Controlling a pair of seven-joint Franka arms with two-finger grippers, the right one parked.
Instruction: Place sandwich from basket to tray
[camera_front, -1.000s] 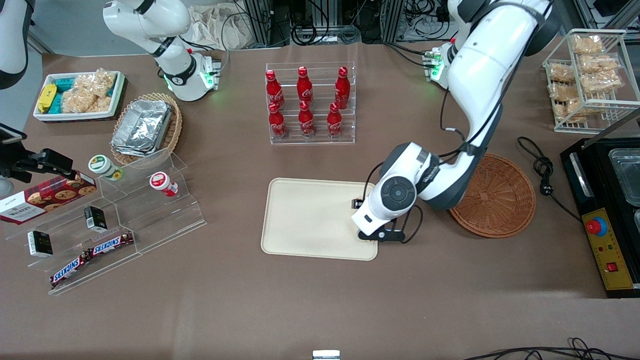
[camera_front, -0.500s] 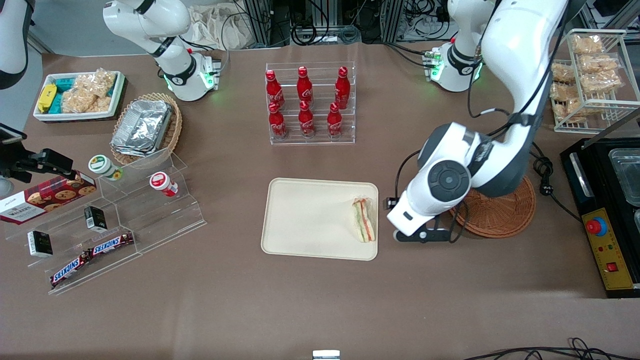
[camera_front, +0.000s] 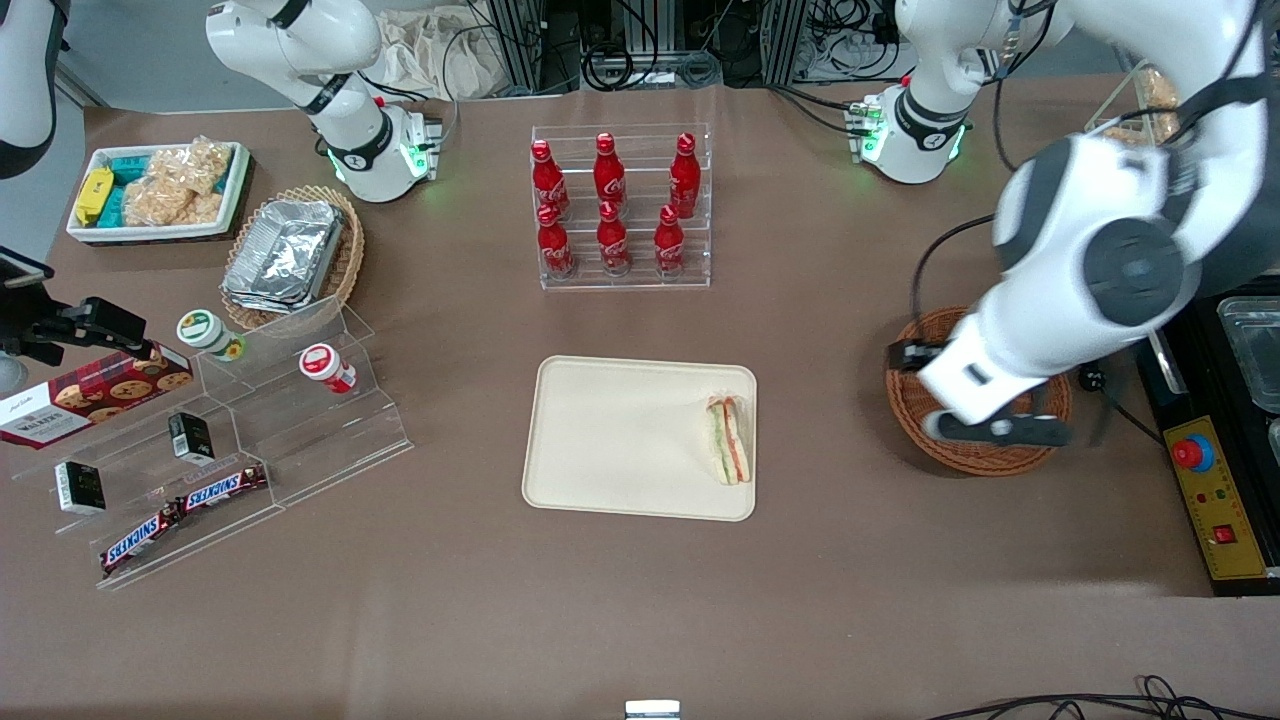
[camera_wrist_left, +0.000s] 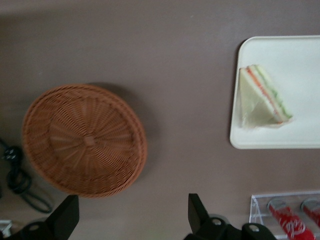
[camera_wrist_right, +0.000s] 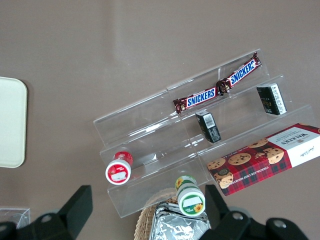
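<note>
The sandwich (camera_front: 728, 439), a pale wedge with green and orange-red layers, lies on the cream tray (camera_front: 610, 440) at its edge toward the working arm's end of the table; it also shows in the left wrist view (camera_wrist_left: 262, 97) on the tray (camera_wrist_left: 295, 65). The reddish-brown wicker basket (camera_front: 915, 400) holds nothing in the left wrist view (camera_wrist_left: 85, 140). My left gripper (camera_wrist_left: 132, 220) is open and empty, raised high above the table beside the basket; in the front view the arm covers much of the basket.
A clear rack of red cola bottles (camera_front: 620, 205) stands farther from the front camera than the tray. A black appliance (camera_front: 1215, 420) and a wire rack of snacks (camera_front: 1180, 160) stand at the working arm's end. A black cable (camera_front: 1085, 330) lies by the basket.
The left arm has lifted off the tray and swung away over the basket toward its own end of the table. The sandwich, hidden under the hand a second ago, stays on the tray.
</note>
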